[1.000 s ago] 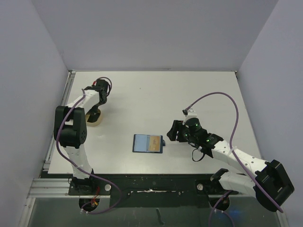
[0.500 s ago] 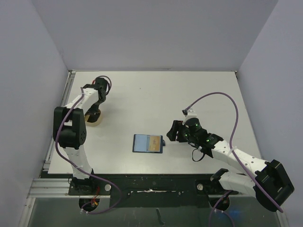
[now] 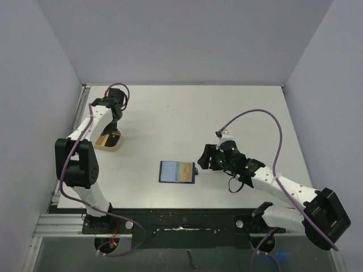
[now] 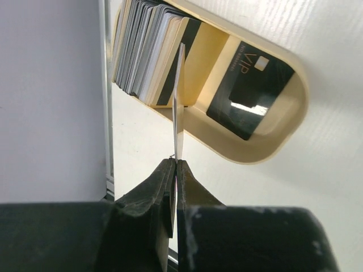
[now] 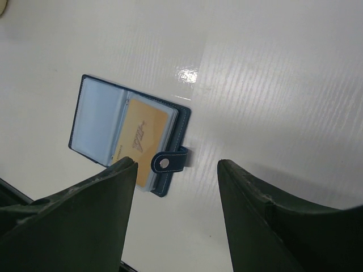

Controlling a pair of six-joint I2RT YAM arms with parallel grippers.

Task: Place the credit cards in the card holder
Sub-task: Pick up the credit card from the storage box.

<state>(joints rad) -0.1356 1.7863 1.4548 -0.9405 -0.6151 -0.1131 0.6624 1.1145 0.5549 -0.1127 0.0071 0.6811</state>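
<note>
Roughly halfway — tan card (image 5: 144, 139) in the open card holder (image 5: 127, 136), front-centre of table (image 3: 227, 107); left gripper (image 4: 176, 164) pinching a second card (image 4: 179, 102) above beige tray (image 4: 283, 133) at left edge, right gripper (image 5: 177, 164) open beside the holder — carry and insertion left.

White table (image 3: 187, 113) bearing a beige tray (image 3: 113, 149) and an open card holder (image 3: 177, 171)

The table is matte white, with pale lilac walls on three sides; the shallow, rounded tray sits close to the left edge, in the far half; the navy card holder lies flat and spread open near the middle, closer to the near edge, its snap tab pointing right; the two rest well apart.
</note>
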